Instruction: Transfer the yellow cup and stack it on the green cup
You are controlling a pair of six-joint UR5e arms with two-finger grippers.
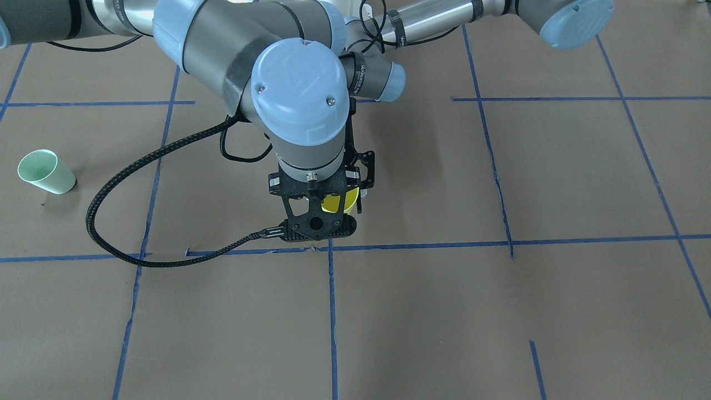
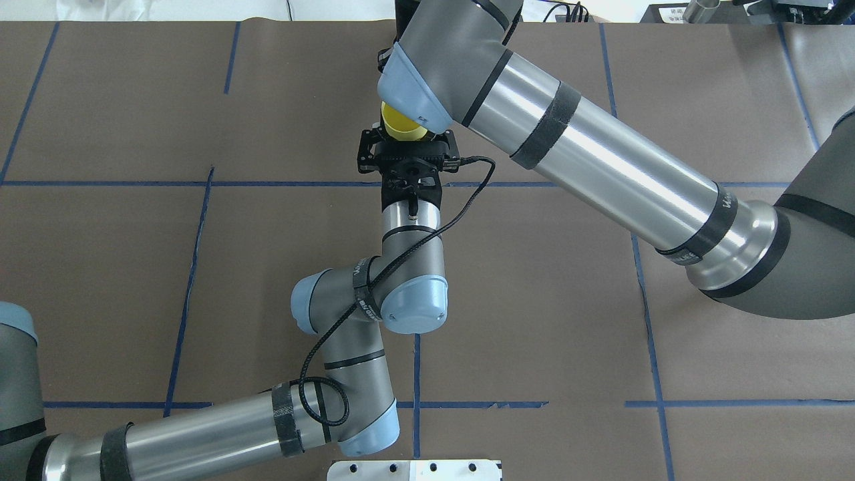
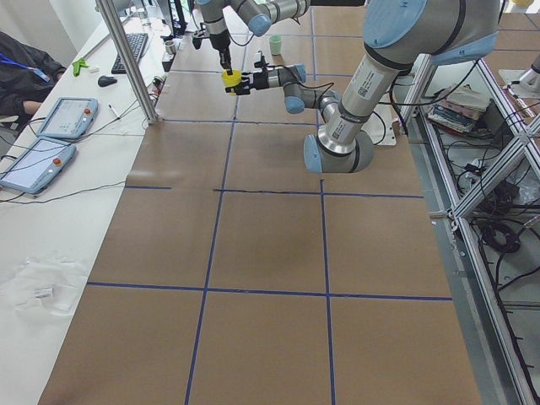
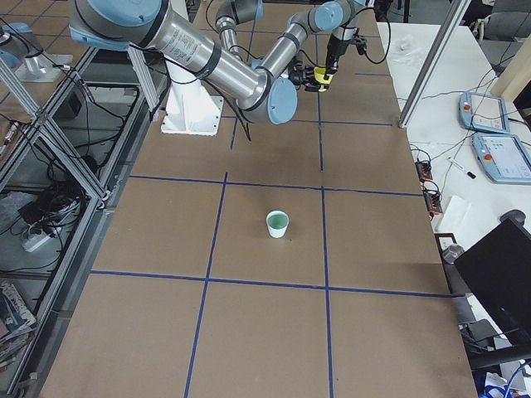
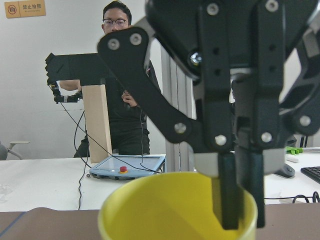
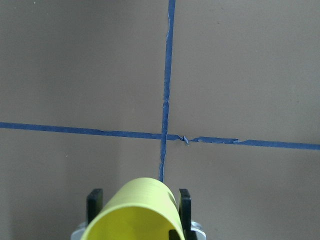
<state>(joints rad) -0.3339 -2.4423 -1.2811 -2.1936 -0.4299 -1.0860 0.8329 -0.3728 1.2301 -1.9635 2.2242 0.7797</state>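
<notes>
We count one green cup [image 1: 47, 172] on the worktop [image 1: 500, 311] and one yellow cup [image 5: 165, 210], rim pinched by the right hand [image 5: 240, 220], flanked by the left hand [image 6: 140, 197], grip unclear.

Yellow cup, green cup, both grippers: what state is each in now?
yellow cup: upright, in the air, held by both grippers
green cup: upright on the table, empty, alone
left gripper: shut on the yellow cup's sides
right gripper: shut on its rim, one finger inside

I see silver tubes [image 2: 621, 174], grey joints [image 2: 407, 260], pale blue caps [image 1: 300, 91] with small screws, black straps [image 2: 544, 127] and braided black cables [image 1: 89, 222] on both arms.
</notes>
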